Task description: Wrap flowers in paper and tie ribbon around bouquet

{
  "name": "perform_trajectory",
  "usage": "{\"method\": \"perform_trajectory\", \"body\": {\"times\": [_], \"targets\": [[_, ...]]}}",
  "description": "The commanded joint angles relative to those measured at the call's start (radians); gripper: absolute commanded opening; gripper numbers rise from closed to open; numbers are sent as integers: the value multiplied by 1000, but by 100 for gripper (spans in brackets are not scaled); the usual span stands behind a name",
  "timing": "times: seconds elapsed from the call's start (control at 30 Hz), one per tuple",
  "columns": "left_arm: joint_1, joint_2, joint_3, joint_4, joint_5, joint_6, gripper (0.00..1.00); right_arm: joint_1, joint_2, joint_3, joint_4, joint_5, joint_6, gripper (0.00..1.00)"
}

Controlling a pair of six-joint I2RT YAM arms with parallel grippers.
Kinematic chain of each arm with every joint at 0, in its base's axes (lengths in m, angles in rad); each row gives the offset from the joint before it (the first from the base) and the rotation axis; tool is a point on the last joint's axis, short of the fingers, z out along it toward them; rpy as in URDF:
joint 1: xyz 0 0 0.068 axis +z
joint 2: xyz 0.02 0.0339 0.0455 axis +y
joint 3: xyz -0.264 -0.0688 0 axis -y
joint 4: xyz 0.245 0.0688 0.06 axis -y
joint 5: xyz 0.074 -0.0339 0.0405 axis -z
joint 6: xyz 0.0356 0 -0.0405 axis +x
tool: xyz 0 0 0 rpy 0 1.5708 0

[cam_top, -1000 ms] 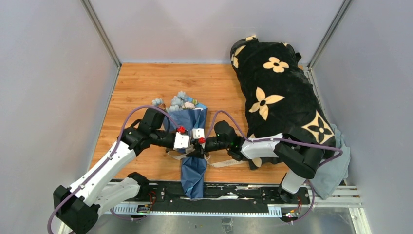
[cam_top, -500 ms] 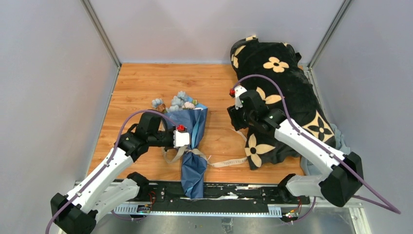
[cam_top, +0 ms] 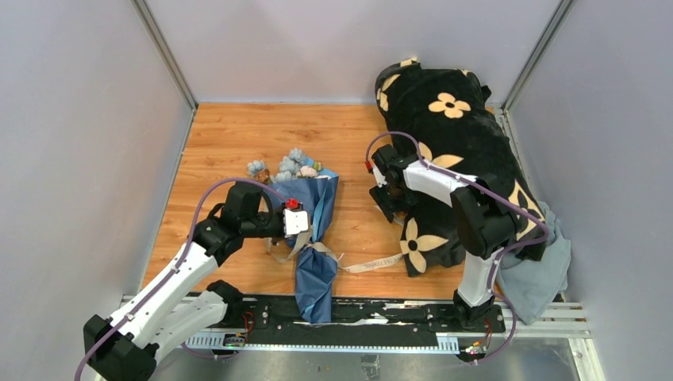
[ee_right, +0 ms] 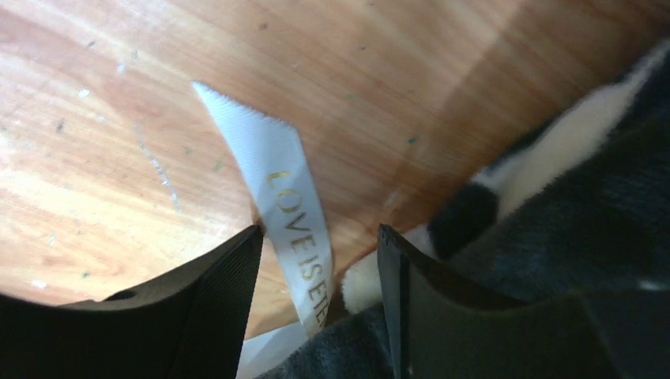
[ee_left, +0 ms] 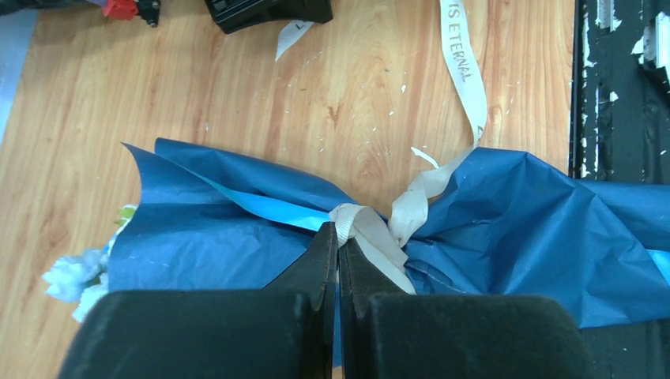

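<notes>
- Wooden table (cam_top: 238, 135): the bouquet (cam_top: 316, 274) lies on it, wide end away from the arm bases and narrow tail over the black base rail (cam_top: 381, 313).
- Black plush blanket (cam_top: 468, 151) with cream flower prints: heaped to the right of the bouquet, well apart from it.
- Grey-blue cloth (cam_top: 544, 278): further right of the bouquet, tucked under the blanket's near corner.
- Left arm (cam_top: 171, 278): comes up from left of the bouquet, elbow raised, forearm level and pointing right at the bouquet's waist.
- Right arm (cam_top: 476, 214): folded over the blanket, forearm reaching back toward the bouquet, wrist tipped down at the blanket's edge.
- Paper (ee_left: 237, 245): crinkled, navy side out, with a light blue strip showing along one fold.
- Left gripper (ee_left: 338, 241): jaws pinched together on the ribbon (ee_left: 466, 71) well above the knot on the bouquet's waist.
- Right gripper (ee_right: 320, 253): right of the bouquet and low over the wood; jaws stand apart, holding nothing.
- A loose ribbon end lies between those jaws. Whether it touches them, I cannot tell.
- Ribbon: cream, tied round the bouquet's waist, one tail running out to the right across the wood.
- Ribbon print: left wrist view reads "IS ETERNAL"; right wrist view reads "LOVE IS ETE", the rest hidden.
- Flowers (cam_top: 290, 167): pale blue blooms and a pinkish one, poking out of the bouquet's wide end.
</notes>
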Motion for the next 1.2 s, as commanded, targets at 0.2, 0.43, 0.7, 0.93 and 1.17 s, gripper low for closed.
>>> {"method": "perform_trajectory", "body": {"times": [0.2, 0.43, 0.7, 0.93, 1.17], "targets": [[-9, -12, -32, 61, 30, -46, 0, -3, 14, -19, -33, -168, -34, 52], [-9, -26, -20, 33, 34, -3, 0, -3, -47, 18, -81, -60, -33, 0], [-8, -65, -59, 25, 1, 135, 0, 207, -375, 291, 119, -236, -45, 0], [-9, -125, -73, -32, -17, 187, 0, 518, -102, 757, 329, -352, 55, 0], [-8, -219, -99, -49, -35, 162, 0, 587, 244, 1103, 301, -314, 144, 0]]}}
